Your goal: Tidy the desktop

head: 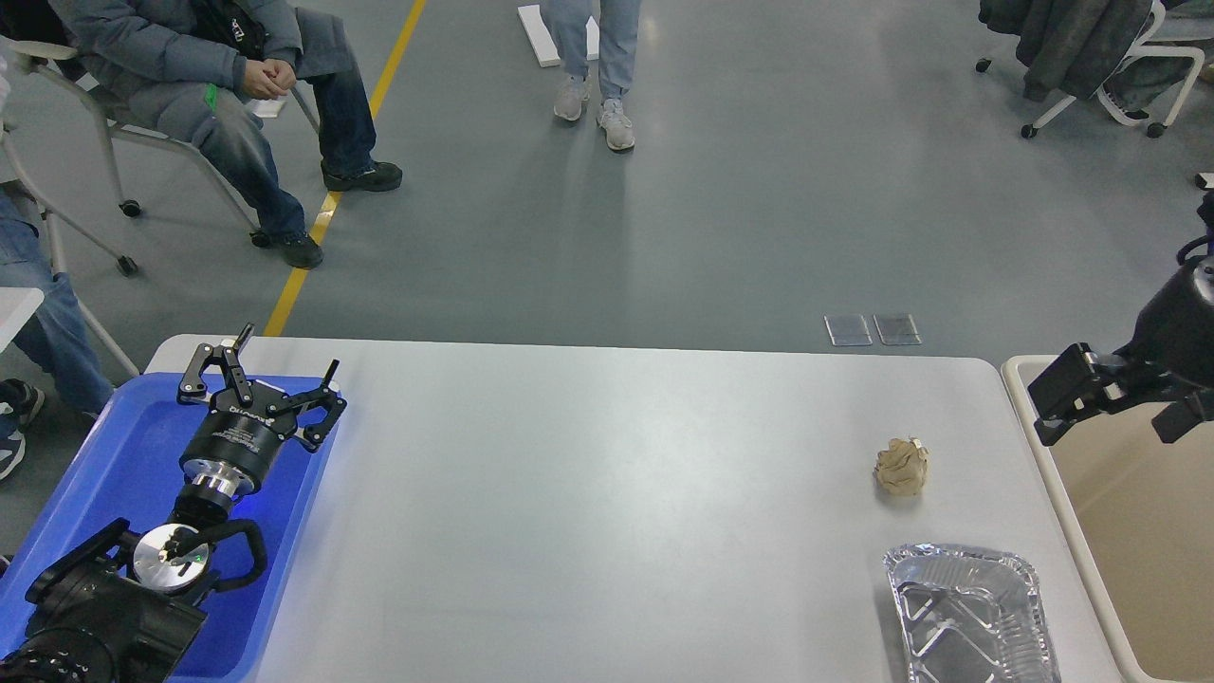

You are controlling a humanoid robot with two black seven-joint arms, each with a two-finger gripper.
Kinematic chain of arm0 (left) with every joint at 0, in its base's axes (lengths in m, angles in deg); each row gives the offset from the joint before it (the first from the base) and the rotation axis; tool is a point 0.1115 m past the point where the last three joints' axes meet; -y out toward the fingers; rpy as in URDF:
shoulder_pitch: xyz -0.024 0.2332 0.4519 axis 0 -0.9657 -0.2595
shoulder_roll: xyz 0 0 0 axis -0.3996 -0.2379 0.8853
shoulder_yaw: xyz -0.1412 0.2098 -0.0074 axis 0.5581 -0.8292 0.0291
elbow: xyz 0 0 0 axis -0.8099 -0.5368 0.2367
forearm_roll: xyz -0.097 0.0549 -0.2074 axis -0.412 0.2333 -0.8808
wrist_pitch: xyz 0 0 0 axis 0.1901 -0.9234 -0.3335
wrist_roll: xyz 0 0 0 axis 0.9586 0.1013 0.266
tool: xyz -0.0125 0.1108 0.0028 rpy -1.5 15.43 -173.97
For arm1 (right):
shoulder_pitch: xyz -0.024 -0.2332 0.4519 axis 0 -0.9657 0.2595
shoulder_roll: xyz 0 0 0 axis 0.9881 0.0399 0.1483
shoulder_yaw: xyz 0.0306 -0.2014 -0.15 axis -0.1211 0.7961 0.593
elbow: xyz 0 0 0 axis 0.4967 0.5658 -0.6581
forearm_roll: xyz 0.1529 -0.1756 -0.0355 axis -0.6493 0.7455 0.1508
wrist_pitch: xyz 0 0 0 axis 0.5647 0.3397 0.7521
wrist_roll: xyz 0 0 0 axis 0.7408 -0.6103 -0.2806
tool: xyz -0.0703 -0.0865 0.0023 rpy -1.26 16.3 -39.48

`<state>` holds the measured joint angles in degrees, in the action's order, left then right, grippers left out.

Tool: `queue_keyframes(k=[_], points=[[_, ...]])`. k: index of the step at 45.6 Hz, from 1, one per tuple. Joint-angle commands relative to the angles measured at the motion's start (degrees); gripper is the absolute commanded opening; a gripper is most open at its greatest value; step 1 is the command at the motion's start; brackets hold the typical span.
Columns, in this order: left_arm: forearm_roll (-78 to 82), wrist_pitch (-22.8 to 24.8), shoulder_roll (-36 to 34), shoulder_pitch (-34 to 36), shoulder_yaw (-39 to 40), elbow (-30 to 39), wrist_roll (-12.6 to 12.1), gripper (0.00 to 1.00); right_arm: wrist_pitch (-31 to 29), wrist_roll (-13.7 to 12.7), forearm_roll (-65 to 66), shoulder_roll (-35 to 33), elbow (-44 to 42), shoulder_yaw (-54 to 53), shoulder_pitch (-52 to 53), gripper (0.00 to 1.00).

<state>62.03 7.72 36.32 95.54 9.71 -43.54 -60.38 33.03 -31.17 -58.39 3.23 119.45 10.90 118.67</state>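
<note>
A humanoid robot is working through a tidying job on a pale grey tabletop [588,493] that is filling the lower half of the frame. Its left gripper [264,368] is hovering at the lower left of the frame above a blue tray [114,455], fingers [211,365] spread wide apart and holding nothing. The right gripper [1105,403] is reaching in from the right edge of the frame, above the rim of a beige bin [1020,375] standing just beside the tabletop; it is showing dark and side-on, its fingers parted and carrying nothing.

Two items are lying on the right part of the tabletop: a crumpled ball of brown paper [901,466] at the middle right, and an empty foil tray [969,612] at the lower right, the two near each other but apart. Neither is being touched by either arm. The remaining surface is looking bare, suggesting the job is well along, with these last two pieces apparently awaiting removal, most likely by the nearer right arm.

Behind the tabletop, a seated person [218,76] at the upper left and a standing person [593,57] at the top centre are looking on from the grey floor.
</note>
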Motion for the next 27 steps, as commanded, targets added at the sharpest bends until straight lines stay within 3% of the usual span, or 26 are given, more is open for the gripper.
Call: queue_keyframes(k=[1,8,27], points=[[0.0,0.0,0.0,0.0,0.02,0.0,0.02,1.0,0.0,0.09,0.25,-0.35,-0.21,-0.48,-0.24,1.0],[0.0,0.0,0.0,0.0,0.01,0.0,0.02,1.0,0.0,0.17,0.86,-2.54,-0.12,-0.39,-0.24,1.0],[0.0,0.0,0.0,0.0,0.01,0.0,0.02,1.0,0.0,0.44,15.72,-19.06,1.2,-2.33,-4.01,1.0]])
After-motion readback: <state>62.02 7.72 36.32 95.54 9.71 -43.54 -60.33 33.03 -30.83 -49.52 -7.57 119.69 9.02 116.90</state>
